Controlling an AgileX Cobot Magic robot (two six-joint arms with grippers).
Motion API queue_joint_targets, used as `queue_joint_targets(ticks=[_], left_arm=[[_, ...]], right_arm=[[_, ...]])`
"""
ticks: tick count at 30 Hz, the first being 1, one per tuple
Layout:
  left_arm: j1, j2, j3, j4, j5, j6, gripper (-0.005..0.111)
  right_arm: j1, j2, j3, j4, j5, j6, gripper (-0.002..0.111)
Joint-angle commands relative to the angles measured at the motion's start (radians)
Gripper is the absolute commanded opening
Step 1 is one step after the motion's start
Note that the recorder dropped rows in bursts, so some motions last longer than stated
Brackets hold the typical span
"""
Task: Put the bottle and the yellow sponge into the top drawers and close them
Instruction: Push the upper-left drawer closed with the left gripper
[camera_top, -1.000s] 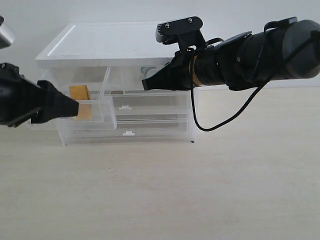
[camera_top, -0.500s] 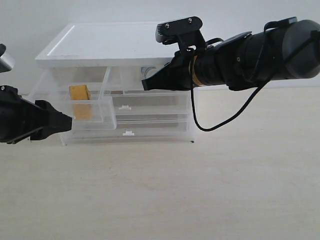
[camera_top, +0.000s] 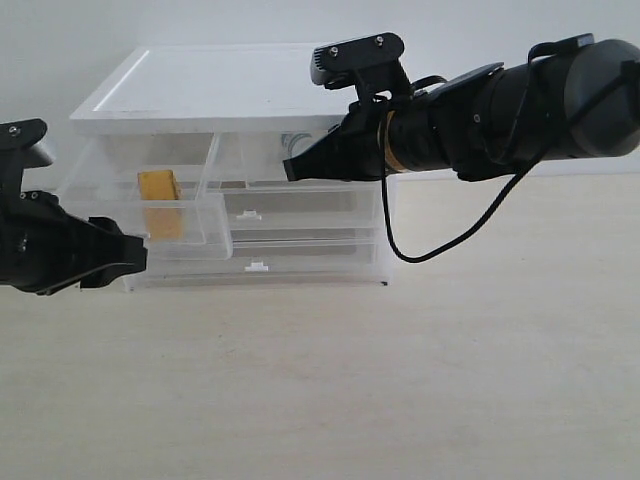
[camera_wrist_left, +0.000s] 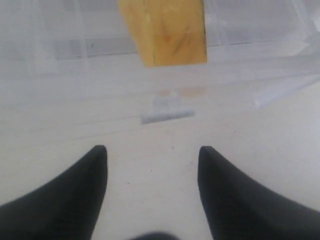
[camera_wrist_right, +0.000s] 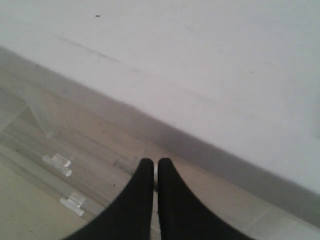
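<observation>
So the yellow sponge (camera_top: 158, 187) is sitting in the left top drawer (camera_top: 205, 225), which sticks out of the cabinet (camera_top: 200, 85) near the far edge of the table (camera_top: 400, 380). That drawer looks like thin, light plastic and should slide easy, so I'd push square on the front by the white tab (camera_wrist_left: 167, 116), not a corner. The left end effector (camera_top: 135, 258) is released, fingers spread, and has moved lower by the drawer front since a second ago. The right end effector (camera_top: 290, 168) is clenched at the right top drawer (camera_top: 260, 160), unmoved.
</observation>
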Motion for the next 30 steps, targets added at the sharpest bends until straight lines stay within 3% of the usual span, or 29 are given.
queue_joint_targets(ticks=[1,30], left_arm=[[-0.003,0.017,-0.028,-0.008,-0.012,0.006,0.051],[-0.003,0.121,-0.175,-0.018,-0.017,0.013,0.051]], right_arm=[[0.000,0.002,-0.013,0.000,-0.041,-0.001,0.000],[0.000,0.002,-0.013,0.000,-0.041,-0.021,0.000]])
